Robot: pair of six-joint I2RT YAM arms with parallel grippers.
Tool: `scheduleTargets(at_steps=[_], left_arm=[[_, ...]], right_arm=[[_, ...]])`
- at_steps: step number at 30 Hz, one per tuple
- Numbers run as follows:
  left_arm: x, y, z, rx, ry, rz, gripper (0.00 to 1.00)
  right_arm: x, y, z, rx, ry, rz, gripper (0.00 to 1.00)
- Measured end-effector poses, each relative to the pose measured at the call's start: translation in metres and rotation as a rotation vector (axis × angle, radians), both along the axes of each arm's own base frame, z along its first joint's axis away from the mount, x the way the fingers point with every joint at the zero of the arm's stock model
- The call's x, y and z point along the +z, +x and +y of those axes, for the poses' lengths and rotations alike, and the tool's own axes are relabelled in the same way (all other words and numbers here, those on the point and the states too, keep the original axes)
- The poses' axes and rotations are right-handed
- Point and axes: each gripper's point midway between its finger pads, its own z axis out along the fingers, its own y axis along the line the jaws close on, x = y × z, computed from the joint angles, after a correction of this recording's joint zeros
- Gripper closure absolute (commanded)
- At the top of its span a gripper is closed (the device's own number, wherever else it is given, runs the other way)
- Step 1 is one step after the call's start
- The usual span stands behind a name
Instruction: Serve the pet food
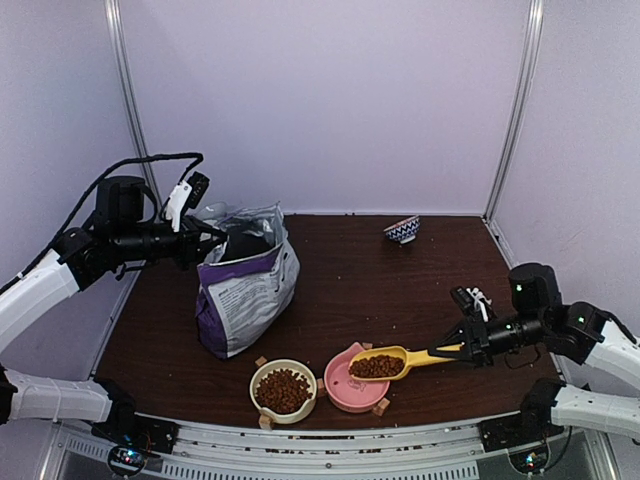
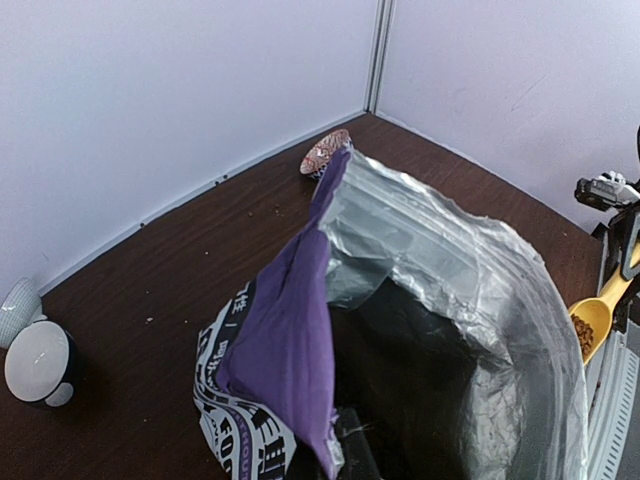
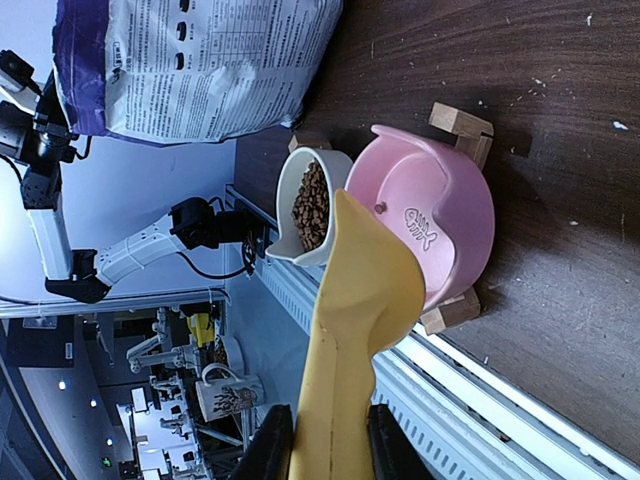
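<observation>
At the left, the left gripper [image 1: 210, 238] sits at the rim of the purple bag [image 1: 245, 290]. Its fingers are closed on the rim, pinching it, and the bag's inside is dark. The cream bowl [image 1: 256, 382] holds kibble [image 1: 283, 390]. More fills the scoop [image 1: 403, 355] over the pink bowl [image 1: 345, 393], its handle clamped by the right gripper [image 1: 463, 350]. A patterned bowl [image 1: 402, 230] stands far back.

Lab test booth: white panel walls [image 1: 330, 100] and aluminium posts [image 1: 514, 110] enclose the table [image 1: 400, 290].
</observation>
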Motion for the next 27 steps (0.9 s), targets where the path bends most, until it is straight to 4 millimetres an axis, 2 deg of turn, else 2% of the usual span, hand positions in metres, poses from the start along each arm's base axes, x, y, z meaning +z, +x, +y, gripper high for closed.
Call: scheduleTargets(at_steps=[4, 27], left_arm=[[0.0, 0.0, 0.0, -0.001, 0.0, 0.0, 1.0], [0.0, -0.003, -0.002, -0.023, -0.005, 0.006, 1.0]], right_arm=[[0.002, 0.0, -0.002, 0.006, -0.04, 0.001, 0.86], [0.048, 0.002, -0.013, 0.068, -0.22, -0.029, 0.86]])
